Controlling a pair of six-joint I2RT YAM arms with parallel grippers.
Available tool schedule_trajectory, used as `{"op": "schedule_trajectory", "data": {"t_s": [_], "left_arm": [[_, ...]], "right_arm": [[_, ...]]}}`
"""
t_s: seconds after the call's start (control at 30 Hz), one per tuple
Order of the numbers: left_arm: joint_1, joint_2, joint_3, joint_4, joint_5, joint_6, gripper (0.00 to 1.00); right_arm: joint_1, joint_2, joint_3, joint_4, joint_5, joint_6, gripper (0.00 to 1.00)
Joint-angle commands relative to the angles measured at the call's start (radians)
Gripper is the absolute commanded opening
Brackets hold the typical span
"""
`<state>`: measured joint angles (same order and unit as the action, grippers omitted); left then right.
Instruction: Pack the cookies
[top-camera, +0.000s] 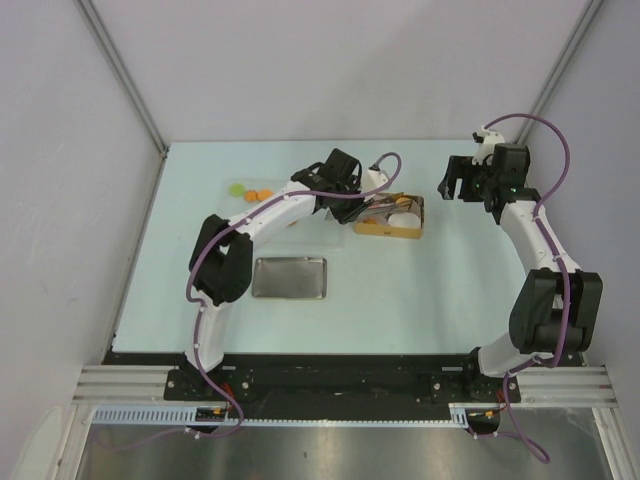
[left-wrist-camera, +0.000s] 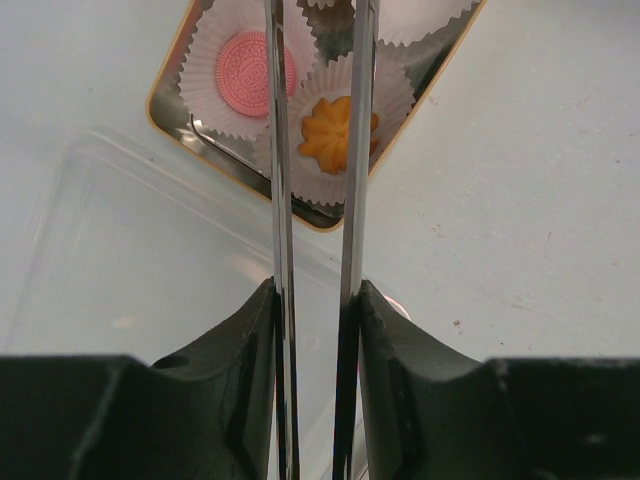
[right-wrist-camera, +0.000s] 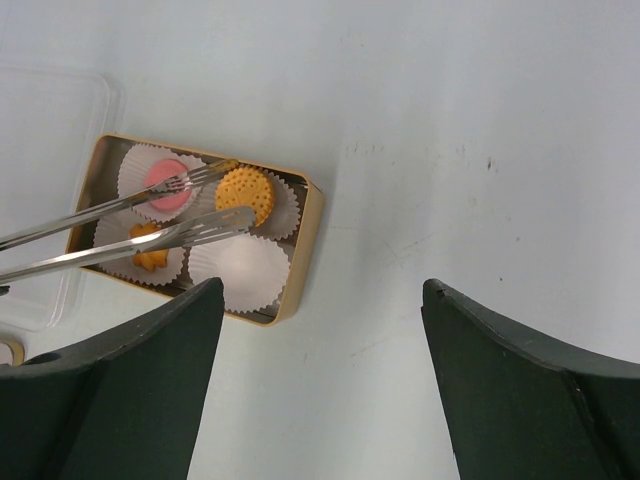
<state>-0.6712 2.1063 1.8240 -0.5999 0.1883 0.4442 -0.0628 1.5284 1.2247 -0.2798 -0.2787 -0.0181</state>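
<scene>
Upper left of the top view: one green round cookie (top-camera: 235, 187) and two orange round cookies (top-camera: 252, 196) loose in the clear plastic, not yet packed. Lower, centre-left: flat grey metal tray (top-camera: 290, 277), well apart from them. Just left of the box: clear plastic lid or tub (left-wrist-camera: 120, 260), can't tell which.

Centre: gold-rimmed rectangular box (right-wrist-camera: 303, 250) lined with white pleated paper cups (left-wrist-camera: 200, 90). Already holding a pink round cookie (right-wrist-camera: 165, 185), an orange dotted round cookie (right-wrist-camera: 246, 194) and an orange flower-shaped cookie (right-wrist-camera: 150, 255), plus at least one empty paper cup (right-wrist-camera: 245, 272). Holding long metal tongs (left-wrist-camera: 280, 200) clamped in the left fingers (left-wrist-camera: 250, 380); tong tips apart over the box, the orange dotted round cookie seen between them.

Far right: right fingers (right-wrist-camera: 130, 400) spread wide, gripping nothing, off to the side of the box.

Risks:
- Could snag cup pleats with a tong tip and drag a cup or cookie out.
- Could shove the box too, with nothing seen pinning it.
- Could drop a flat cookie from thin slick tongs mid-carry.
- Could twist the tongs in the grip if pressed hard onto the surface.

In the way: edge of the clear plastic on the line from loose cookies to box, and own left forearm crossing beside them.
</scene>
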Motion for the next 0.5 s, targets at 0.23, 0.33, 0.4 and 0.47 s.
{"op": "schedule_trajectory", "data": {"t_s": [0.23, 0.33, 0.4, 0.47], "left_arm": [[-0.007, -0.011, 0.050, 0.049, -0.013, -0.018, 0.35], [-0.007, -0.011, 0.051, 0.046, -0.015, -0.018, 0.38], [-0.007, -0.009, 0.052, 0.048, -0.018, -0.018, 0.38], [-0.007, -0.009, 0.052, 0.048, -0.018, -0.018, 0.39]], "right_arm": [[-0.008, -0.005, 0.004, 0.004, -0.014, 0.006, 0.84], [-0.008, -0.002, 0.004, 0.001, -0.017, 0.004, 0.84], [-0.009, -0.002, 0.004, 0.002, -0.017, 0.004, 0.84], [-0.009, -0.004, 0.004, 0.002, -0.017, 0.004, 0.84]]}}
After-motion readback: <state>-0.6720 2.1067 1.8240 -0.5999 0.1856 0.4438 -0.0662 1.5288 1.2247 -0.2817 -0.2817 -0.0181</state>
